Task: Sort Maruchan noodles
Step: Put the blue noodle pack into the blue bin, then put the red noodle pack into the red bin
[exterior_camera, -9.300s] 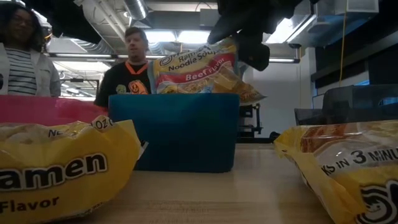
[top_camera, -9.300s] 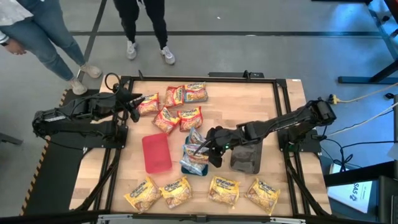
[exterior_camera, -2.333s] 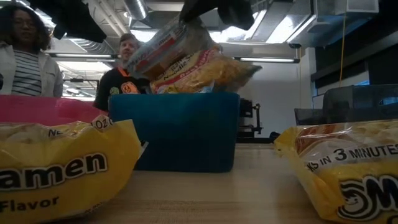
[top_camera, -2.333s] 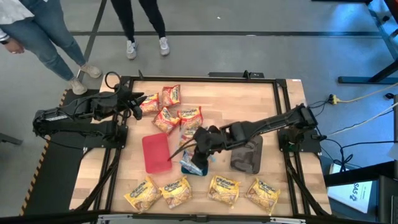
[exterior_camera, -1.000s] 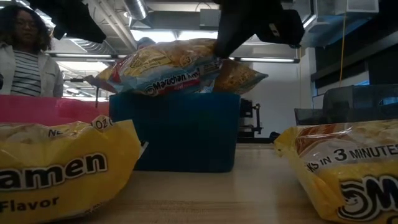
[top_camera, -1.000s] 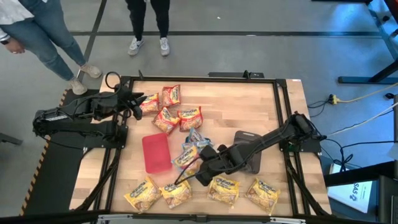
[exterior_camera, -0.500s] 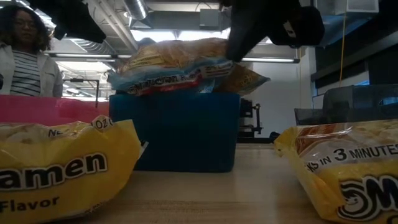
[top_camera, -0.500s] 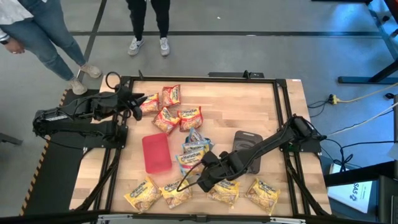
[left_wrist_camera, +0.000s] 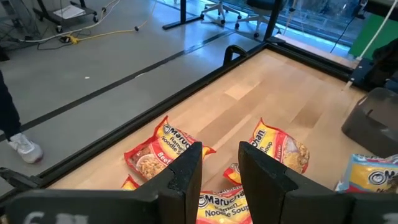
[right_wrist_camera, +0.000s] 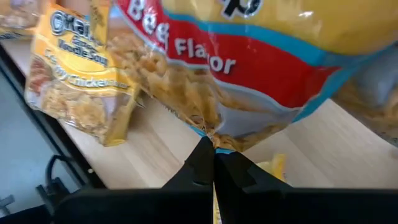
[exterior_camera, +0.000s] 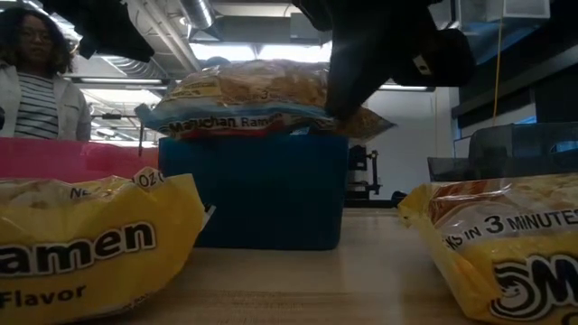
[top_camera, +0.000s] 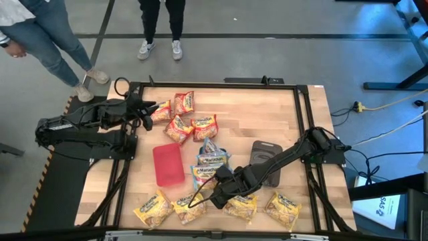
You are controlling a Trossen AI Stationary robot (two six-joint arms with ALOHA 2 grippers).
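Right gripper [right_wrist_camera: 212,163] is pinched shut on the edge of a beef packet [top_camera: 204,173], which looks to be lying on the teal tray [exterior_camera: 253,190] mid-tabletop. Left gripper [left_wrist_camera: 219,168] hangs slightly open at the far left, holding nothing, above red packets [top_camera: 179,122].

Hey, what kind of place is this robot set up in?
Probably a robotics lab or open workshop: a framed wooden table on bare concrete floor, exposed ducts overhead, office chairs and cables on the floor, and people standing by watching.

Red tray [top_camera: 168,165], teal tray [exterior_camera: 253,190], yellow noodle packets [top_camera: 153,207]
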